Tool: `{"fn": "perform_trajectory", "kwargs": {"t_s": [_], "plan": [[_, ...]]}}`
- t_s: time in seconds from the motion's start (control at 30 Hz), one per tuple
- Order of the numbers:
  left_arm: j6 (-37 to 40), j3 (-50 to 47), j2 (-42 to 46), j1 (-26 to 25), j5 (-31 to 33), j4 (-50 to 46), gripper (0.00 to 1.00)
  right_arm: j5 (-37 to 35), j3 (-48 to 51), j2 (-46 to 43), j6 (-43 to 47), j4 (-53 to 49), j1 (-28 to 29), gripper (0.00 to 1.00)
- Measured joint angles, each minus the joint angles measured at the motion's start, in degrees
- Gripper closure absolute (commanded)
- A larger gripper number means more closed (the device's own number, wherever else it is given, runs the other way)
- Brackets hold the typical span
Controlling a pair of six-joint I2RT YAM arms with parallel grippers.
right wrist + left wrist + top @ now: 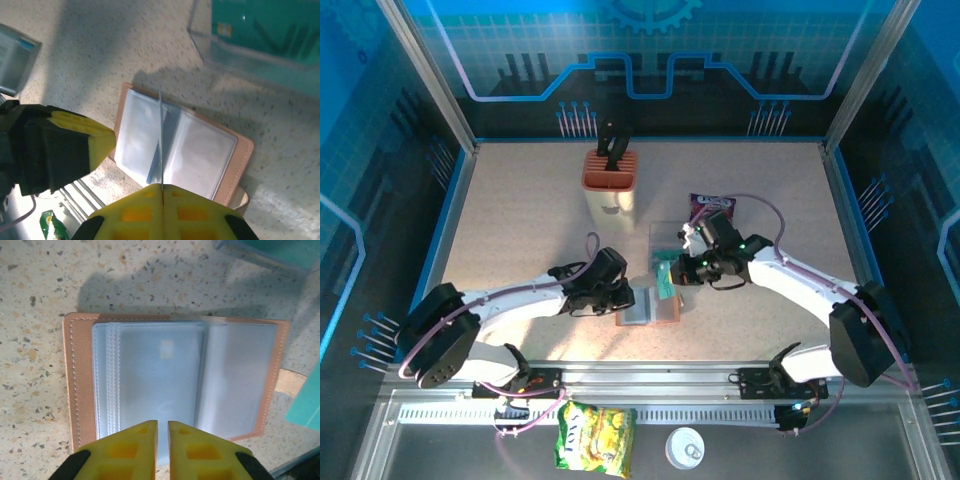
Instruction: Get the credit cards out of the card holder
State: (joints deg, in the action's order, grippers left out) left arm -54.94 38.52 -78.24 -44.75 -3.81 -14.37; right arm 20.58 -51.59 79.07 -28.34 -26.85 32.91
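Top external view: the card holder [645,308] lies open on the tabletop [520,230], near the front edge and about midway between the two arms; the left claw [620,295] is at its left side, the right claw [670,278] just above its far right corner

Card holder: brown cover down, grey-blue pocket leaves [160,370] facing up; a brown strap tab sticks out on one side

Left claw [162,450]: yellow fingers [122,452] nearly together with a thin slit between them, over the near edge of the pocket leaves; whether a leaf is nipped in the slit I cannot tell

Right claw [162,207]: fingers together, clamped on a credit card [161,140]; the card stands on edge above the open holder [200,155], seen as a thin line from this wrist; from above it shows as a teal strip [665,285] just beside the holder's far edge

Clear tray [653,240]: on the tabletop just beyond the holder; a second credit card [270,25], teal, lies inside it; tray wall [225,55] close to the holder, not touching it

Purple packet [705,205]: beyond the tray, beside the right arm

Knife block [610,185]: upright, orange-topped, well behind the holder
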Motion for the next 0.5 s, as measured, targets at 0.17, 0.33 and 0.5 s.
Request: {"fn": "perform_trajectory", "kwargs": {"t_s": [0.17, 0.33, 0.5], "plan": [[0.0, 0.0, 3.1, 0.0, 0.9, -0.3, 0.85, -4.0, -8.6, 1.9, 14.8, -6.8, 0.0, 0.98], [0.0, -0.2, 6.3, 0.4, 1.8, -0.4, 0.8, -7.0, -17.3, 6.5, 32.1, -15.1, 0.0, 1.0], [-0.1, -1.5, 9.1, 0.9, 2.6, -0.5, 0.72, -11.8, -25.3, 12.0, 47.8, -22.2, 0.0, 1.0]]}}
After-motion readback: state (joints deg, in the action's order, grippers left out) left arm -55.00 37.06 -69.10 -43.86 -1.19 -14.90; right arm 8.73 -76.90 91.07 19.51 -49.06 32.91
